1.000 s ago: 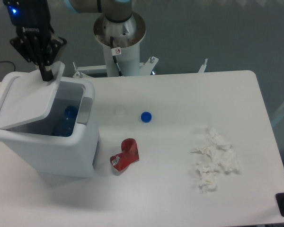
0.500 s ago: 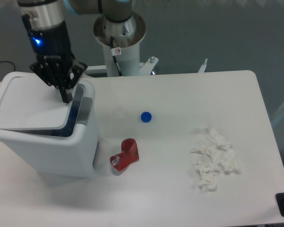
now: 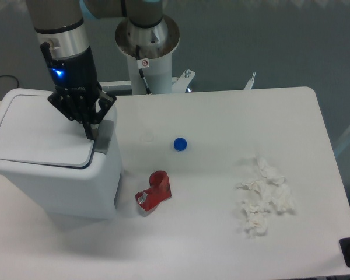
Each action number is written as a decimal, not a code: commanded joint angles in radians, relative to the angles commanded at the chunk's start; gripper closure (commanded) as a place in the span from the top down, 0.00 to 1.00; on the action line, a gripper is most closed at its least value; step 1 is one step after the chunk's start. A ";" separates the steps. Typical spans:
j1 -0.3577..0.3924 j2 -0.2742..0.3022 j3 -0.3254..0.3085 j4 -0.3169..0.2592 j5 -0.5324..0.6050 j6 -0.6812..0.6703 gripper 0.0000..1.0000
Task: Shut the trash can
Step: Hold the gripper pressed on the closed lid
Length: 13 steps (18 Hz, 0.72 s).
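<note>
Trash can point(image 3: 52, 175) sits at the left end of the counter point(image 3: 221, 233), a big white boxy bin, and its flat lid point(image 3: 41, 137) now lies nearly level on the rim, with only a thin dark seam showing along its right edge. The grey push-tab point(image 3: 107, 135) stands just right of that edge. The gripper point(image 3: 91, 129) slants down toward the lid's right-hand corner, its fingers point(image 3: 88, 127) drawn together into one narrow tip that touches or nearly touches the lid; they hold nothing, and serve as a pusher.

The step in hand looks like the last press to seat the lid. To do it well, I would push straight down on the lid near its free edge, not on the grey tab, since a press there might pop the latch open again. Pressure should be steady and light: the bin is hollow plastic and could tip or slide if shoved sideways. Whether the latch has caught I cannot tell from this view.

Further out on the counter, a crushed red can point(image 3: 154, 191) lies just beside the bin's lower right corner, a blue bottle cap point(image 3: 179, 143) sits near the middle, and a heap of crumpled white tissue point(image 3: 263, 198) lies well apart to the right. None of them stands in the way of the lid or the arm.
</note>
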 joint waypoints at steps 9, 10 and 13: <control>-0.011 0.006 -0.009 0.002 0.002 -0.002 0.00; -0.011 0.006 -0.011 0.002 0.002 -0.002 0.00; -0.011 0.006 -0.021 0.002 0.003 0.000 0.00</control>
